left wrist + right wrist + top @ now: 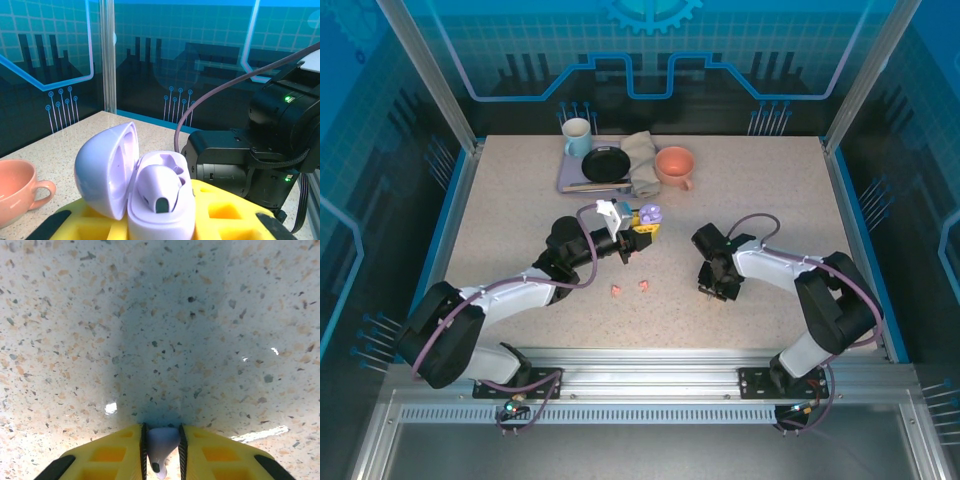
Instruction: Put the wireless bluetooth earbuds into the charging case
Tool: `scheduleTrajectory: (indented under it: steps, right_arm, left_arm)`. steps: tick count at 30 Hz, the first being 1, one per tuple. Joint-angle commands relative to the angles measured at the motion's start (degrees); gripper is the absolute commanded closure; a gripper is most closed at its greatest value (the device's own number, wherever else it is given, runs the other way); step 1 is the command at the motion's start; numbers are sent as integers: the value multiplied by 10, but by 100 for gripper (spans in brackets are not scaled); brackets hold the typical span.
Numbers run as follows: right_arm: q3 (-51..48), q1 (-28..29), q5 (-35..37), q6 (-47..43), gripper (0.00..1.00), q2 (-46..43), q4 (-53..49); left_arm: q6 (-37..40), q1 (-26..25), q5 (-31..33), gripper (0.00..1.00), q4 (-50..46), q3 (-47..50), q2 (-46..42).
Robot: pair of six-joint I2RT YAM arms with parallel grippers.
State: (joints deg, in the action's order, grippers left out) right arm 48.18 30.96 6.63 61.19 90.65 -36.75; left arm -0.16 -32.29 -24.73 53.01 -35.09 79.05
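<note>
Earbuds in coral pink [630, 288], two of them, lie loose and slightly apart on the speckled table [520, 200] towards its near edge, between the two arms. Just right of them the right arm bends in from its base, wrist tipped steeply down, so the right gripper [712, 292] hangs close over the tabletop; from above its fingertips are hidden under its own wrist. In the right wrist view, the right gripper [162, 442] has its yellow fingers [112, 455] pressed against both sides of a lilac earbud [161, 440], whose lower end is cut off by the picture's edge. Farther in, the left arm stretches high and nearly level towards the middle of the table, and the left gripper [640, 230] is clamped on a lilac charging case [651, 213]. Its wrist camera looks along the yellow fingers [90, 220] at that case [160, 215], lid [107, 167] swung open to the left, with a second lilac earbud [159, 187] seated in the front well; the well behind it is hard to make out, and the case's base runs off the frame. At the far edge stand a pale mug [577, 137], a black pan [606, 163], a folded grey cloth [642, 160] and a coral cup [674, 165].
</note>
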Motion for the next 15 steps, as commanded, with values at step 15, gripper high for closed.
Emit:
scheduleTrajectory:
  steps: [15]
  right_arm:
    - [-15,-8,63,-91,80,-108,24]
  left_arm:
    - [-7,5,-11,100,3,-23,2]
